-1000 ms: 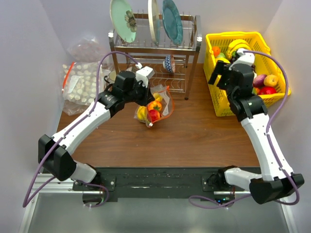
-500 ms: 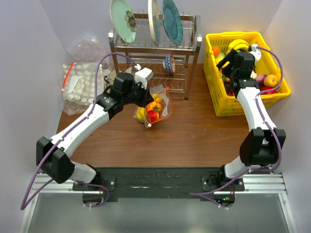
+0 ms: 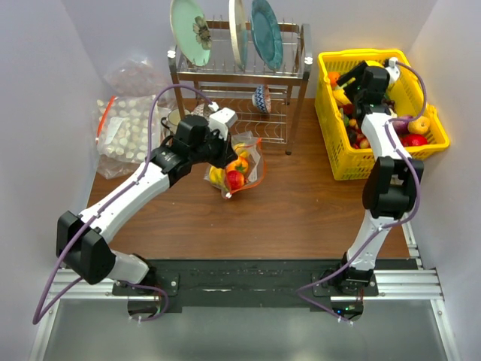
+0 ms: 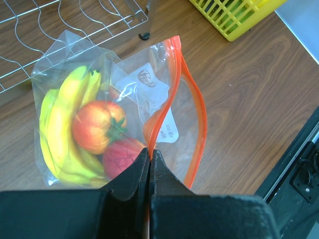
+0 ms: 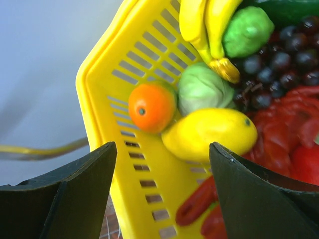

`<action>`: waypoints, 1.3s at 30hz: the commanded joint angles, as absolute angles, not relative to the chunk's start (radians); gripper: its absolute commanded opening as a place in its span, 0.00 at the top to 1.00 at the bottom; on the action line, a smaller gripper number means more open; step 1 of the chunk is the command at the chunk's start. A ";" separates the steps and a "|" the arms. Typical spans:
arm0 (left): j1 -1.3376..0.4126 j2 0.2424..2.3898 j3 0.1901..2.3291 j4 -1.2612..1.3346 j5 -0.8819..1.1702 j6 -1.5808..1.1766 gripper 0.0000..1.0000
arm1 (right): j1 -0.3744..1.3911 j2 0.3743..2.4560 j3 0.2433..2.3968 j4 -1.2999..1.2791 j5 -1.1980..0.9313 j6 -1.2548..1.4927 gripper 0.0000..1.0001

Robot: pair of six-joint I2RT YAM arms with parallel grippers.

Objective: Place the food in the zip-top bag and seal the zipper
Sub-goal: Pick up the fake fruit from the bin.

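Observation:
The zip-top bag lies on the brown table below the dish rack. It holds a yellow banana bunch, a red-orange apple and a dark red fruit. Its orange-red zipper gapes open. My left gripper is shut on the near strip of the zipper; it also shows in the top view. My right gripper is open and empty above the yellow basket. Below it lie an orange, a yellow mango and a pale green piece.
A metal dish rack with plates stands at the back centre. A larger clear bag of pale lumps lies at the far left. The basket also holds bananas, dark grapes and red pieces.
My right arm has stretched further back over the basket's far left corner. My left gripper stays shut on the zipper; the bag has shifted very little.

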State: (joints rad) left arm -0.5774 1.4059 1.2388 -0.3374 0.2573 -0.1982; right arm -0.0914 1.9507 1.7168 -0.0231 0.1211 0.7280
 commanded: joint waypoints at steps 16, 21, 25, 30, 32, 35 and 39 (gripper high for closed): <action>-0.581 1.393 1.213 -0.268 0.253 -0.187 1.00 | -0.101 2.322 2.209 -0.153 0.046 0.798 0.21; -0.581 1.393 1.212 -0.270 0.250 -0.184 1.00 | -0.100 2.361 2.229 -0.172 0.020 0.811 0.21; -0.580 1.394 1.212 -0.270 0.247 -0.184 1.00 | -0.097 2.346 2.200 -0.167 0.003 0.821 0.22; -0.581 1.394 1.212 -0.268 0.247 -0.186 1.00 | -0.075 2.338 2.223 -0.234 0.005 0.798 0.18; -0.581 1.396 1.210 -0.270 0.250 -0.186 1.00 | -0.069 2.335 2.232 -0.276 0.003 0.795 0.20; -0.581 1.394 1.210 -0.270 0.252 -0.187 1.00 | -0.066 2.329 2.232 -0.304 0.005 0.804 0.28; -0.581 1.393 1.210 -0.270 0.253 -0.187 1.00 | -0.061 2.342 2.252 -0.327 0.003 0.808 0.43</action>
